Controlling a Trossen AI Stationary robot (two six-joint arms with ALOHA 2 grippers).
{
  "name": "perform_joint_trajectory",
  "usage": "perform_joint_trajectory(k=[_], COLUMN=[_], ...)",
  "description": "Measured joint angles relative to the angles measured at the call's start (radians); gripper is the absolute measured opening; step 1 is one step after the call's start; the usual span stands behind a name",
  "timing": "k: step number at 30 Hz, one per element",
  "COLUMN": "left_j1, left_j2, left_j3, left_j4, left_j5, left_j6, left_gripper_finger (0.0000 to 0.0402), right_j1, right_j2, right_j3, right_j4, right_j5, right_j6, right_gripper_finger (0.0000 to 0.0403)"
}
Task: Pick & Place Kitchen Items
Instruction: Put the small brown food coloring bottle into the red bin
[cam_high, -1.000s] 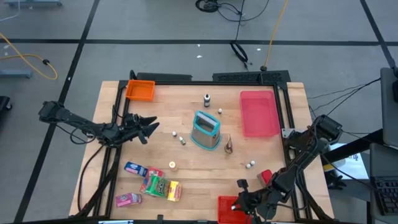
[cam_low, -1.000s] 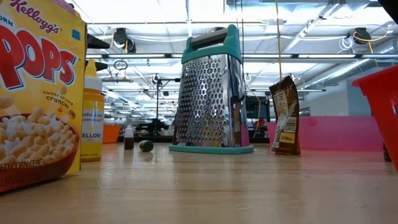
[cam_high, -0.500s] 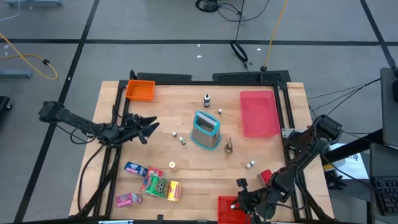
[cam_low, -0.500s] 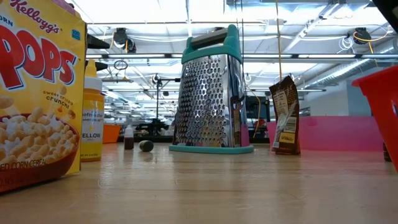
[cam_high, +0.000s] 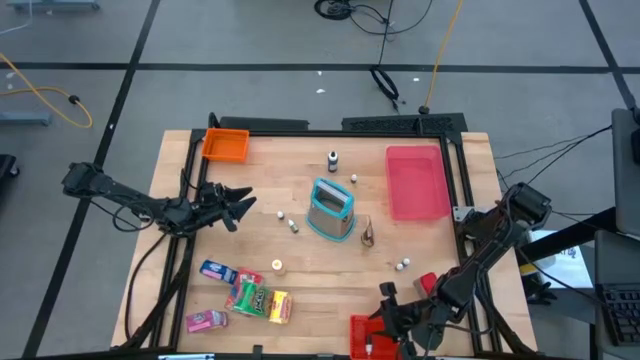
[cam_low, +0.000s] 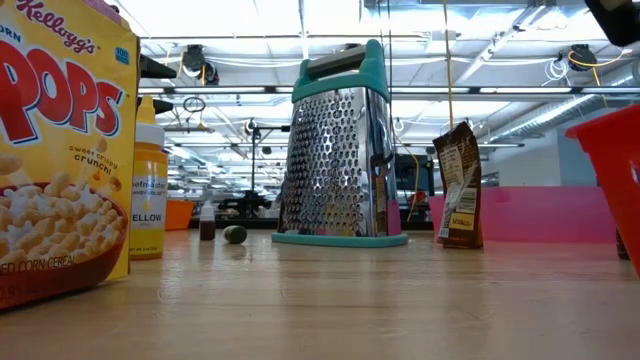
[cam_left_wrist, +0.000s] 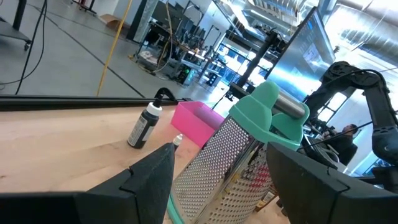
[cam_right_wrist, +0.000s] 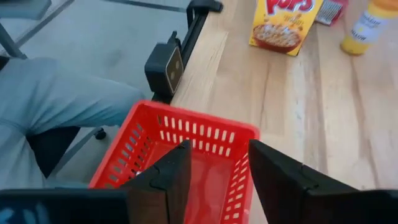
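Over on the left, the left gripper (cam_high: 243, 207) hovers above the wooden table (cam_high: 300, 300) near its left edge, fingers spread apart with nothing between them, pointing toward the middle. An orange plastic bin (cam_high: 225, 146) sits at the back left corner. Near the front left lies a cluster of snack packets: a blue packet (cam_high: 216, 270), a green packet (cam_high: 248, 296), a yellow cereal box (cam_high: 277, 306) and a pink packet (cam_high: 205, 320), all flat on the wood except the upright cereal box. A yellow-capped bottle (cam_high: 277, 266) stands just beside them. At centre stands the metal box grater with a teal handle (cam_high: 331, 209), a small dark bottle (cam_high: 333, 158) behind it and a brown pouch (cam_high: 368, 233) to its right. A flat pink tray (cam_high: 416, 182) lies at the back right. At the front right, the right gripper (cam_high: 382, 322) hangs over the red slatted basket (cam_right_wrist: 174, 155), its fingers parted and empty.
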Motion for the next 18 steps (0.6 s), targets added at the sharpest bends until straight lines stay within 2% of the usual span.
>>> perform_joint_trajectory(k=[3,10,13,18], left_j1=[0.000,0.000,0.000,0.000], left_j2=[0.000,0.000,0.000,0.000], left_j3=[0.000,0.000,0.000,0.000], left_j4=[0.000,0.000,0.000,0.000], left_j5=[0.000,0.000,0.000,0.000], left_j6=[0.007,0.018,0.022,0.020], left_gripper_finger=[0.0255,0.0255,0.0255,0.0255], right_j1=[-0.008,-0.013,-0.013,-0.026], right_j2=[-0.022,-0.078,-0.130,-0.241], right_j3=[0.000,0.000,0.000,0.000], right_j4=[-0.019,-0.121,-0.207,-0.370], right_j5=[0.003,0.132,0.214,0.416], right_j6=[-0.004,-0.026,-0.029,-0.006], right_gripper_finger=[0.0157,0.0157,0.0157,0.0157])
